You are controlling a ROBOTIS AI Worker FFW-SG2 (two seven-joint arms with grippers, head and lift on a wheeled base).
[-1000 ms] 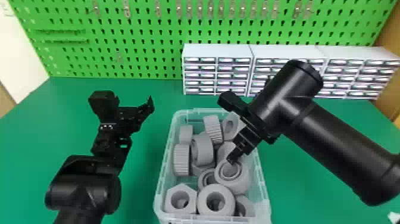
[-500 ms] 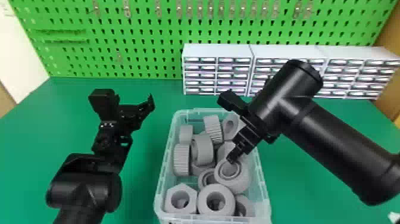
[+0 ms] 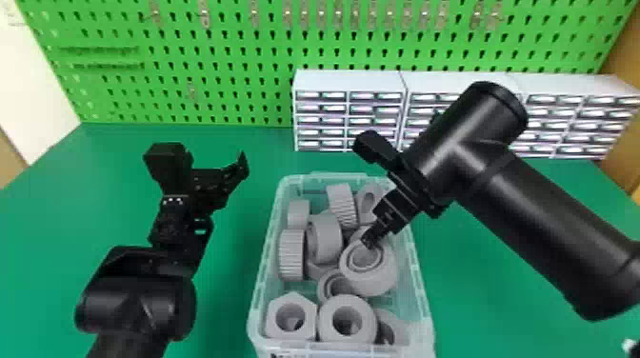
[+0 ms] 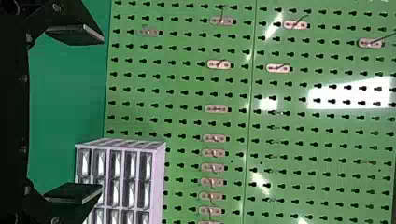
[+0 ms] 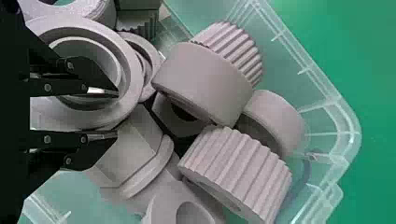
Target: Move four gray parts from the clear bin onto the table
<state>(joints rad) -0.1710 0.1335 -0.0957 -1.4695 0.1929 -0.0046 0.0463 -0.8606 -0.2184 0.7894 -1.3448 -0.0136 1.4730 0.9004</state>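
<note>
Over on my left, the left gripper hangs beside the bin, fingers wide. The gray parts sit piled in the bin: ribbed gear, nut, big ring. The right gripper dips in at that ring. Left wrist view gives me pegboard and drawers — right wrist view gives fingers moderately parted, one over the ring's hole, one past its rim.

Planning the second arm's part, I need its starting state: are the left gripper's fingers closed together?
No, the left gripper has its two fingers spread well apart, with a wide gap between their tips.
</note>
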